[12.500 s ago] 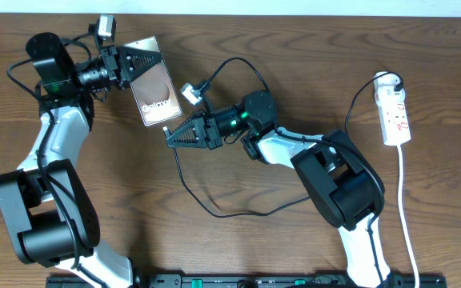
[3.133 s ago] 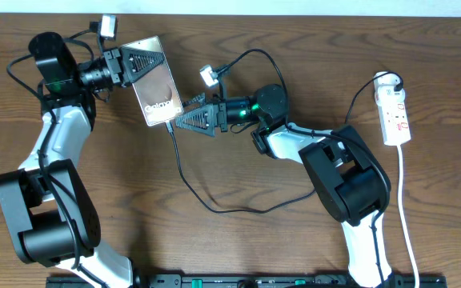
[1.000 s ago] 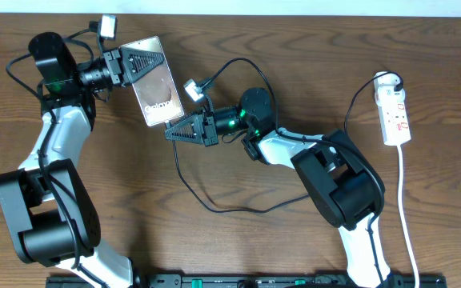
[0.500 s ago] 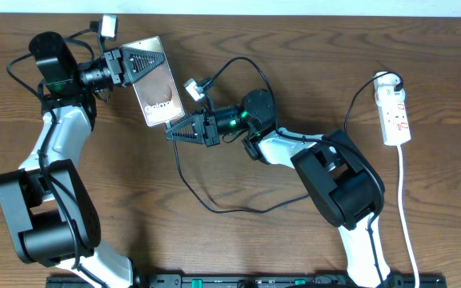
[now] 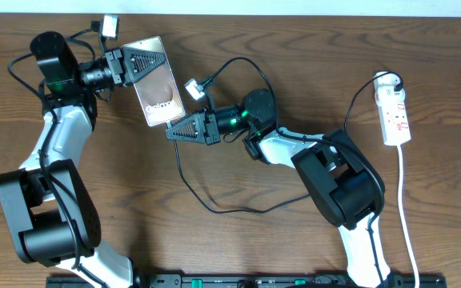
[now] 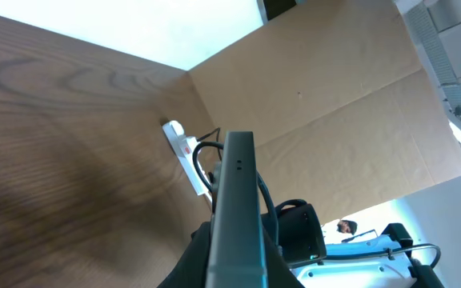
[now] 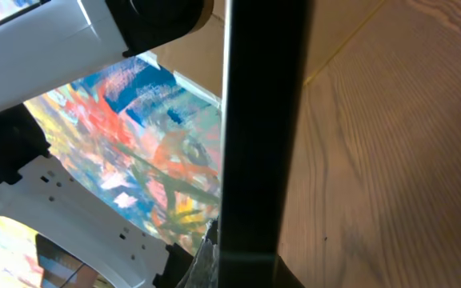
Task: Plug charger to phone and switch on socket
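Note:
My left gripper (image 5: 157,56) is shut on the top of the phone (image 5: 160,84), a brown slab with white "Galaxy" lettering, held at the back left. In the left wrist view the phone (image 6: 236,216) stands edge-on between the jaws. My right gripper (image 5: 173,133) points left, shut on the plug end of the charger. Its tip is just below the phone's lower edge, slightly apart from it. The charger's thin black cable (image 5: 186,184) loops down over the table. In the right wrist view the phone is a blurred bar. The white socket (image 5: 395,108) lies at the far right.
The socket's white cord (image 5: 406,216) runs down the right side to the front edge. The socket also shows far off in the left wrist view (image 6: 184,152). A small white wrist camera with a black cable hangs above the right gripper. The table (image 5: 294,48) is brown wood.
About three seconds ago my right gripper was up at the phone's lower right edge. It has drawn back down and left, and has barely moved in the last second. My left gripper still holds the phone.

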`<state>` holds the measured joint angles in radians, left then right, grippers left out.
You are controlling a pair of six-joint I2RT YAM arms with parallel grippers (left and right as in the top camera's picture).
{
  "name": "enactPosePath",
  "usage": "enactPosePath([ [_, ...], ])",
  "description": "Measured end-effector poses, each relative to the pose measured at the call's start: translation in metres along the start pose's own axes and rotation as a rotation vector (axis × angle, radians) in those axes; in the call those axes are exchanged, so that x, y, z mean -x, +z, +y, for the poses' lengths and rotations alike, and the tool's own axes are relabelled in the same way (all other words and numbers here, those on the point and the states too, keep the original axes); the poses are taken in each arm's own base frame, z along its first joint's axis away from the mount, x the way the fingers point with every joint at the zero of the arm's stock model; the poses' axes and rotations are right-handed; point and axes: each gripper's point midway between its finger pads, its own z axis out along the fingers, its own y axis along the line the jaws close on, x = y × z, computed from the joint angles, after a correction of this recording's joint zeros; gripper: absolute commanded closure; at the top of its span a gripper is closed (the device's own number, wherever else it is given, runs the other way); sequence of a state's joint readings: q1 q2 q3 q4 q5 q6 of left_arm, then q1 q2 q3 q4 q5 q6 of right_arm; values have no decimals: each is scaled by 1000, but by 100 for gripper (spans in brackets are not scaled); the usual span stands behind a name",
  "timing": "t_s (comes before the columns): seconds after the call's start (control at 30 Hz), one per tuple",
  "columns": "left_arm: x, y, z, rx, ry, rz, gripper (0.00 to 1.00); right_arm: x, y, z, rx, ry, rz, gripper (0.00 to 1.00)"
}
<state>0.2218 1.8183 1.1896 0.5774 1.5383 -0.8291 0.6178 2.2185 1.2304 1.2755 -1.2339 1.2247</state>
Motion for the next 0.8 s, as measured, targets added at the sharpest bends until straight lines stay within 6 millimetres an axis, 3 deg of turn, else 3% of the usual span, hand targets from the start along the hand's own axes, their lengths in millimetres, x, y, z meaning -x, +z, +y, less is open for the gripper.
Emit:
enactPosePath([
  [0.67,5,0,3,20,14,-26,93,6,-5,-4,-14,56,-24,99],
  [0.8,5,0,3,20,14,-26,93,6,-5,-4,-15,58,-27,85],
])
